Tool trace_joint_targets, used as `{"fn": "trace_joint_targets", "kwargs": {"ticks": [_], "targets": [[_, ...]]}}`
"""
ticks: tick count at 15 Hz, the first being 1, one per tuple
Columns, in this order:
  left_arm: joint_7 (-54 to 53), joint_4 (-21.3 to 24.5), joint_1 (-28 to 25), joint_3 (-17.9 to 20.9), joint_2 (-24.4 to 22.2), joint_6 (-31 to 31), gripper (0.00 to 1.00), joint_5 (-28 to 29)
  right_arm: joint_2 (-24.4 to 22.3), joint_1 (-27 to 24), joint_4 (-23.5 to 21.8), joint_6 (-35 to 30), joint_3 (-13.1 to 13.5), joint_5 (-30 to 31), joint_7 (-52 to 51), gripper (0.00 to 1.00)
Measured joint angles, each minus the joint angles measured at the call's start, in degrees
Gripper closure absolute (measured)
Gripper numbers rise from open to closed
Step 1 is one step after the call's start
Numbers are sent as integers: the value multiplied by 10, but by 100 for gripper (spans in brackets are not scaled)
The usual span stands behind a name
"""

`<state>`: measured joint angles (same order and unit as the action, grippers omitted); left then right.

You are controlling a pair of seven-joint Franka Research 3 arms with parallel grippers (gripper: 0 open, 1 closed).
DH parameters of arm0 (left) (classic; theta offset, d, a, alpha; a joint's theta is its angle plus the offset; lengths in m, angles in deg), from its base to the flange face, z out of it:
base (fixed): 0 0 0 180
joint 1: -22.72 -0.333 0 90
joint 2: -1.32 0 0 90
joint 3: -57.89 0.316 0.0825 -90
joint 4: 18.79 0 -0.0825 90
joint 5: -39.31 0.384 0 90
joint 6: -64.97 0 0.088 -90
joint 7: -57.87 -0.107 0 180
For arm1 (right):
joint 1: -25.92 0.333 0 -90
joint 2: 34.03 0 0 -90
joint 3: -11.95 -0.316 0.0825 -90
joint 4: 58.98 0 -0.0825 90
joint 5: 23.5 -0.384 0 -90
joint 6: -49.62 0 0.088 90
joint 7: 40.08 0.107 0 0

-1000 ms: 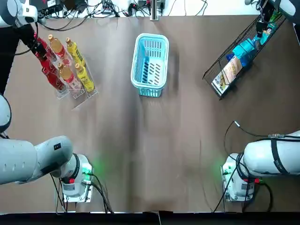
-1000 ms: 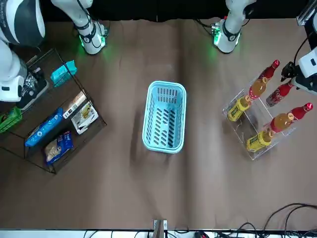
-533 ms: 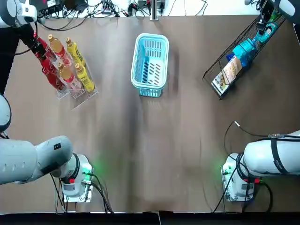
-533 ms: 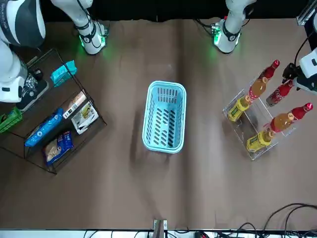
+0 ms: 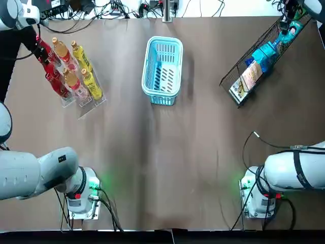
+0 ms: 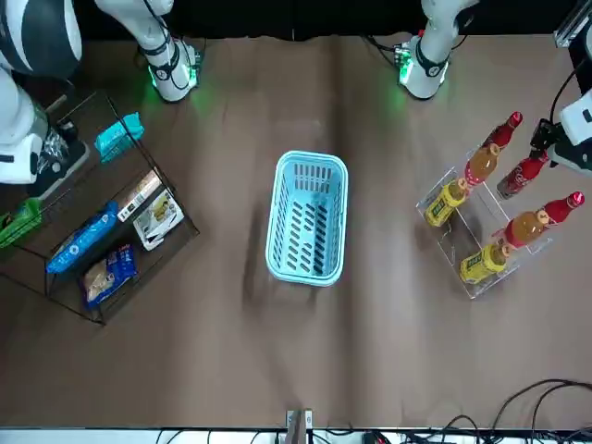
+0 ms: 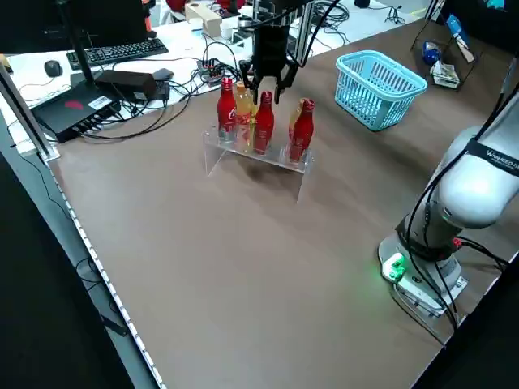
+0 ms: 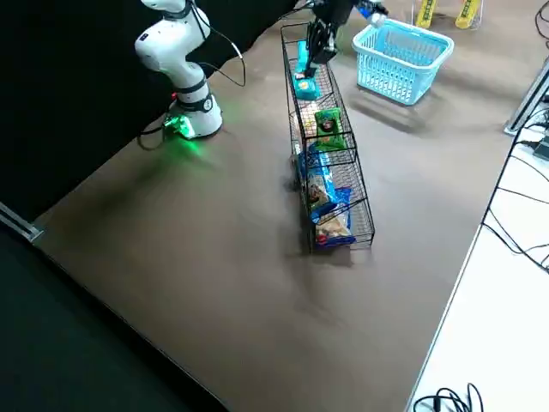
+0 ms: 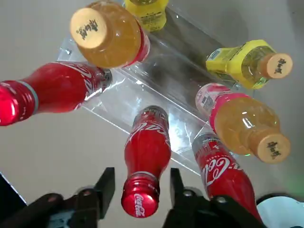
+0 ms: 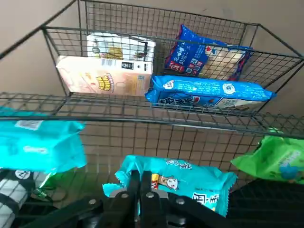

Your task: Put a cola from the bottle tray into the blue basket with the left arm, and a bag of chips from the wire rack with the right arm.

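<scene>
Looks like early days: either side of the empty blue basket (image 5: 162, 71), left gripper (image 9: 140, 185) sits open astride a cola (image 9: 145, 156) in the bottle tray (image 9: 156, 95), right gripper (image 10: 142, 185) is clamped on a teal chip bag (image 10: 190, 183) in the wire rack (image 10: 166, 121).

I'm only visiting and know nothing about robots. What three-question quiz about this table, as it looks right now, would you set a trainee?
1. True or false: the blue basket already holds a cola.
2. The left end effector, open over the bottle tray, has a finger on each side of one bottle's cap. Which colour is that bottle? A yellow; B red; C orange.
3. Fill in: the right end effector, at the wire rack, is shut on a bag of chips coloured ___.

Key: 1 false; 2 B, the red cola bottle; 3 teal.
</scene>
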<state>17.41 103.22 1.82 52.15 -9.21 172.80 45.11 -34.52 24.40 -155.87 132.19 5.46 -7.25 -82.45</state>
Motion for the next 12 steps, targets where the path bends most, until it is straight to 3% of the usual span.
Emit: {"fn": "trace_joint_targets", "kwargs": {"ticks": [6, 7, 8, 12], "targets": [[0, 0, 0, 0, 0, 0, 58, 0, 0, 11, 44, -10, 0, -38, 3, 97], [0, 0, 0, 0, 0, 0, 59, 0, 0, 11, 50, -10, 0, -50, 16, 97], [0, 0, 0, 0, 0, 0, 66, 0, 0, 12, 55, -10, 0, -61, 36, 97], [0, 0, 0, 0, 0, 0, 68, 0, 0, 35, 65, -11, -3, -84, 130, 97]]}}
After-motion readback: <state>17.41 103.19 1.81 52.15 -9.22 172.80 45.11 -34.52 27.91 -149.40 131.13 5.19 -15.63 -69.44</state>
